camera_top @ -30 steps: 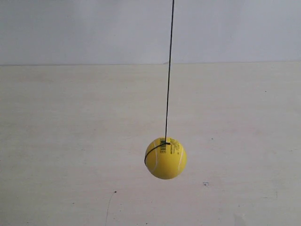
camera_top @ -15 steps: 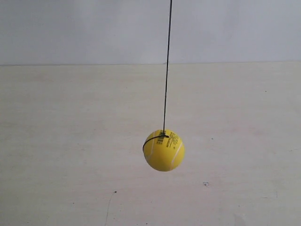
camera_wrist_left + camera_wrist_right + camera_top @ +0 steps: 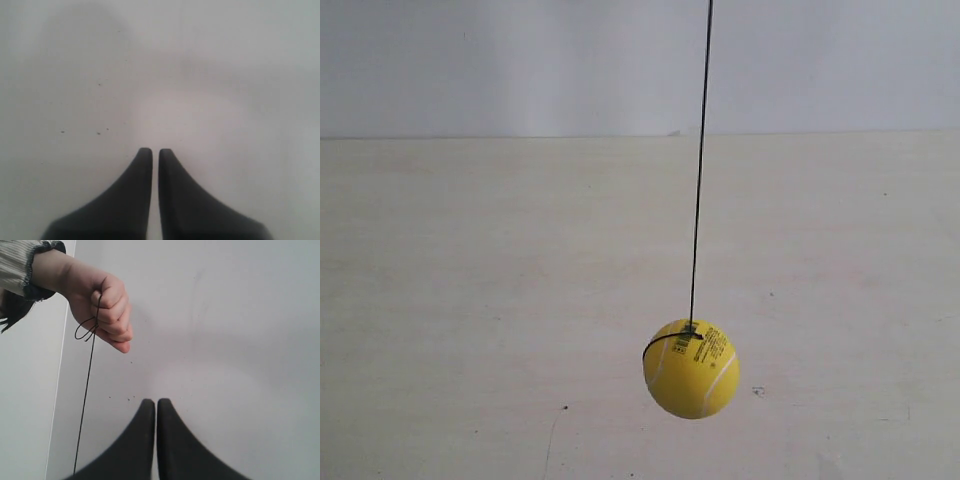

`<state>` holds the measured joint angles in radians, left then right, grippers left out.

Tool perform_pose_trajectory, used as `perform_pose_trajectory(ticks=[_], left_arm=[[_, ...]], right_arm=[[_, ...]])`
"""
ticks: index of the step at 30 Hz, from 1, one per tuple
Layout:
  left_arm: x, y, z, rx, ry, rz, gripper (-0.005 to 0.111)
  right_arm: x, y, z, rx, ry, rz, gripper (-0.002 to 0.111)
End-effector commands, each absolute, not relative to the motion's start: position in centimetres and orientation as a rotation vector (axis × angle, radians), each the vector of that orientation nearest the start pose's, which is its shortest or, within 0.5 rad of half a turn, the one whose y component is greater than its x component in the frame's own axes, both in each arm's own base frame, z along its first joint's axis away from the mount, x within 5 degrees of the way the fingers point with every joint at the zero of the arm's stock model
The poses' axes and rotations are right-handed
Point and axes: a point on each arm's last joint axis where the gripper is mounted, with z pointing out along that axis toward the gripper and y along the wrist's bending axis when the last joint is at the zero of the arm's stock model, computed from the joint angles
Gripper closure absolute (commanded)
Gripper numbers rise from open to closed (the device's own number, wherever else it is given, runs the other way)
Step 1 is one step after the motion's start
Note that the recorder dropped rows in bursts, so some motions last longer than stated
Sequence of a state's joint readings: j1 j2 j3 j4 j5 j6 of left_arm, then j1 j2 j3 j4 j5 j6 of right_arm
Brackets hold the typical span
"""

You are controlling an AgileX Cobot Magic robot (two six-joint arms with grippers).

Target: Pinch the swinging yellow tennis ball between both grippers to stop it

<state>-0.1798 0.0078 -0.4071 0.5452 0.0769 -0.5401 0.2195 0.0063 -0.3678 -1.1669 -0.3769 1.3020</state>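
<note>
Yellow felt with white seams, the tennis ball [image 3: 691,368] hangs on its black string [image 3: 700,170] above the pale bench [image 3: 470,300], and it is in motion. Over the last second it rose a little in the exterior view, then dropped lower and toward that view's right, the string leaning with it. The swing is therefore live, and nothing has damped it yet.

Neither pincer appears in the exterior view, so both seem well apart from the ball, and neither wrist view shows the ball either. The left pincer [image 3: 150,152] is clenched on nothing, its jaws parted by only a thin slit, with bare surface ahead of its tips. The right pincer [image 3: 152,402] is likewise clenched and empty. The string runs past beside its jaws without touching them, to a person's hand [image 3: 107,315] that grips it ahead of the tips.

By my reading the task has barely begun: both arms must close in from opposite sides, timed to the swing.
</note>
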Motion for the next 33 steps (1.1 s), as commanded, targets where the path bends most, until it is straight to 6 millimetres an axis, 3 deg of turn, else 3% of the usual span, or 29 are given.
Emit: perform_pose_trajectory(ticks=[1, 9, 15, 24, 33], left_arm=[[1.2, 0.2, 33.6, 0.031, 1.150, -0.086, 0.102], [1.2, 0.2, 33.6, 0.020, 1.151, -0.096, 0.102], [1.2, 0.0, 33.5, -0.145, 1.156, -0.395, 0.102], [1.3, -0.1, 33.4, -0.181, 1.158, -0.458, 0.102], [2.8, -0.2, 30.5, -0.243, 1.248, -0.497, 0.102]], right_arm=[[-0.5, 3.0, 34.3, -0.345, 0.944, 0.517, 0.108], [-0.5, 3.0, 34.3, -0.347, 0.943, 0.518, 0.108], [-0.5, 3.0, 34.3, -0.347, 0.943, 0.518, 0.108], [-0.5, 3.0, 34.3, -0.347, 0.943, 0.518, 0.108], [-0.5, 3.0, 34.3, -0.347, 0.943, 0.518, 0.108]])
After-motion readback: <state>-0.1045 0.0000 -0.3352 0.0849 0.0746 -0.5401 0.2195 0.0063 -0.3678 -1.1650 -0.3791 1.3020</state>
